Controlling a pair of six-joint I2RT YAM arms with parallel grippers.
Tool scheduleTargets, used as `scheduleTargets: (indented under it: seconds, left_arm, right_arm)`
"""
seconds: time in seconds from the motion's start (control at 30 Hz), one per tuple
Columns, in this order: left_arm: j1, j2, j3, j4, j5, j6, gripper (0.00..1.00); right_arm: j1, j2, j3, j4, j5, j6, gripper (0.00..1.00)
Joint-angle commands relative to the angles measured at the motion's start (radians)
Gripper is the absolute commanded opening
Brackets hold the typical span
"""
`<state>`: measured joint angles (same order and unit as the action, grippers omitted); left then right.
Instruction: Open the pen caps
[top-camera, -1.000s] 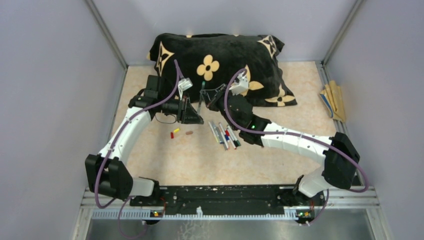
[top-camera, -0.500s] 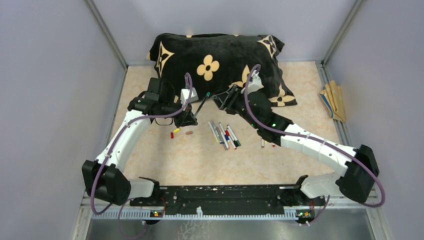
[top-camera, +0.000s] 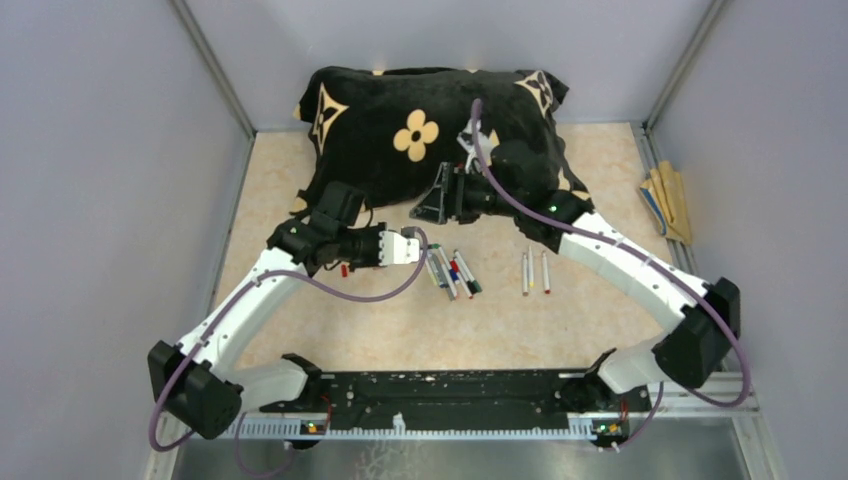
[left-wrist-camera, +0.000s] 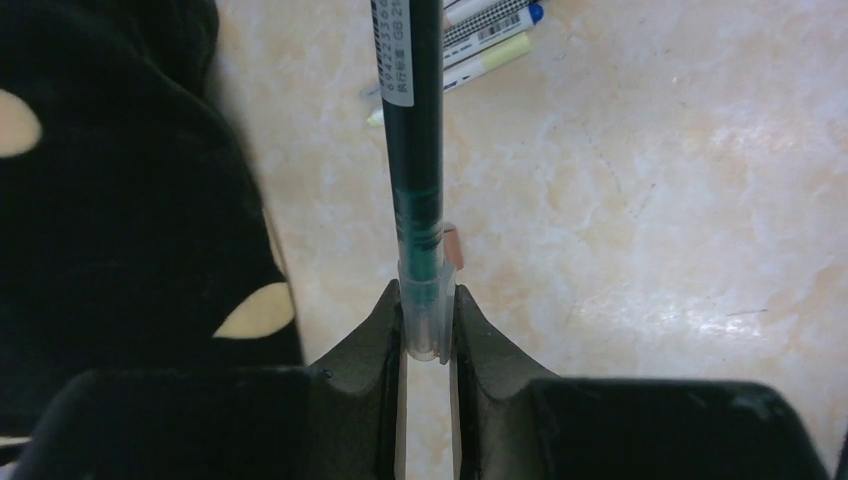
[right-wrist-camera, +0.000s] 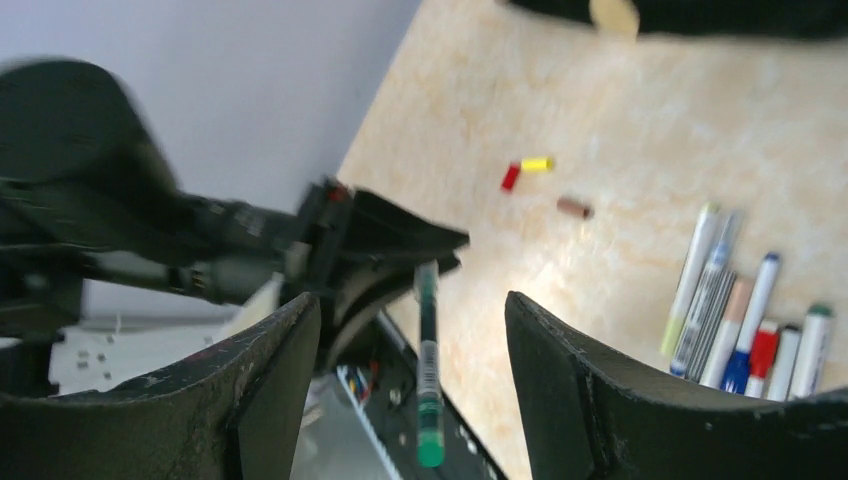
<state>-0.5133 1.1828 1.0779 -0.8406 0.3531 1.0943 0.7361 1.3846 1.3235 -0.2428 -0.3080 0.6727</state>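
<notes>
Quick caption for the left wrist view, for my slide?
Left pincer clamps the clear end of a green pen, pillow alongside.

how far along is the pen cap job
Not done yet: loose caps in red, yellow and brown; three pens lying apart. In hand: the left gripper clamps a green pen; the right gripper is open, empty. Left: the bunched pens show blue, red and green caps.

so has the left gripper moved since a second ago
Yes. In the top view the left gripper swung away from the pillow toward the row of pens.
</notes>
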Motion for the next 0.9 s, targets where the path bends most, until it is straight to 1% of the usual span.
scheduleTargets:
  seconds: [0.0,0.1,0.4,0.57,0.77,0.87]
  left_arm:
    - [-0.041,-0.037,-0.014,0.006,-0.117,0.129,0.0]
    - [-0.052,-0.052,-0.027,0.018,-0.137,0.159,0.0]
    - [-0.069,-0.045,-0.035,0.036,-0.174,0.192,0.0]
    - [-0.078,-0.04,-0.02,0.039,-0.17,0.197,0.0]
    - [-0.1,-0.046,-0.016,0.024,-0.157,0.216,0.0]
    - [-0.109,-0.047,-0.014,0.015,-0.142,0.225,0.0]
  right_arm:
    - [-0.008,0.073,0.039,-0.119,-0.236,-0.056,0.68]
    - [-0.008,0.079,0.025,-0.121,-0.246,-0.06,0.66]
    - [-0.007,0.115,-0.033,-0.045,-0.402,-0.029,0.57]
    - [-0.004,0.147,-0.052,-0.054,-0.421,-0.046,0.53]
    - [0.0,0.178,-0.057,-0.002,-0.45,-0.026,0.42]
    - [0.003,0.201,-0.049,0.033,-0.465,-0.006,0.32]
